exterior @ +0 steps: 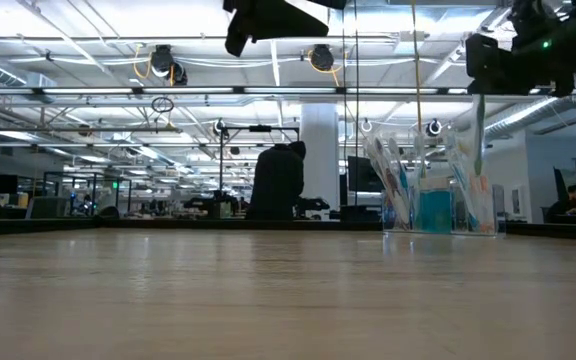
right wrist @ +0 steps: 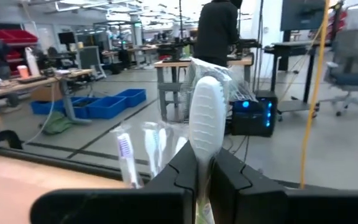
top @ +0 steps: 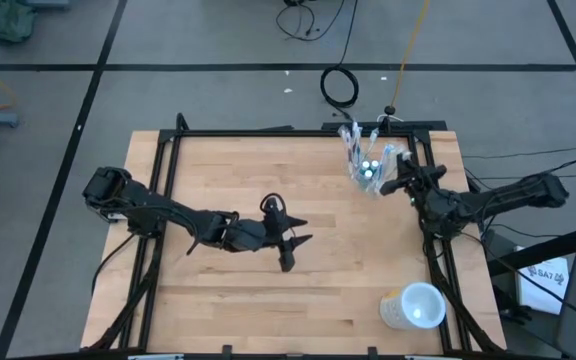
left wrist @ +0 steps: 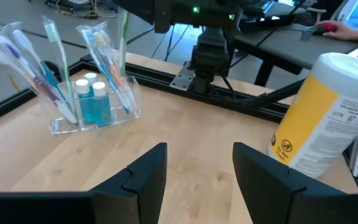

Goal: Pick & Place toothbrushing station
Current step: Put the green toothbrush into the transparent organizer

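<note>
The station (top: 366, 160) stands at the far right corner of the desk (top: 268, 200), just inside the black frame (top: 164, 175). It is a clear tumbler (left wrist: 95, 112) holding wrapped toothbrushes (left wrist: 55, 46) that fan upward and outward, with three blue white-capped tubes (left wrist: 92, 99) upright in its middle. In the low view the tumbler sits flat on the wood, brushes leaning to either side.

The right pincer (top: 400, 182) hovers just beside the station, on its right side. Its fingers (right wrist: 182, 171) are pressed together on a white toothbrush (right wrist: 204, 134), whose handle rises upright between them; this one looks wrapped too, though the wrist view is too close to be sure. Other brushes (right wrist: 126, 158) show just beyond the fingers.

The left pincer (top: 288, 240) hangs over the middle of the desk, well apart from the station, its fingers (left wrist: 148, 171) spread and holding nothing. Its wrist view looks across bare wood toward the tumbler and the right arm's base.

A yellow-and-white canister (left wrist: 319, 115) stands at the right edge of the desk. In the room behind, a person (exterior: 276, 180) in dark clothes stands at a bench.
</note>
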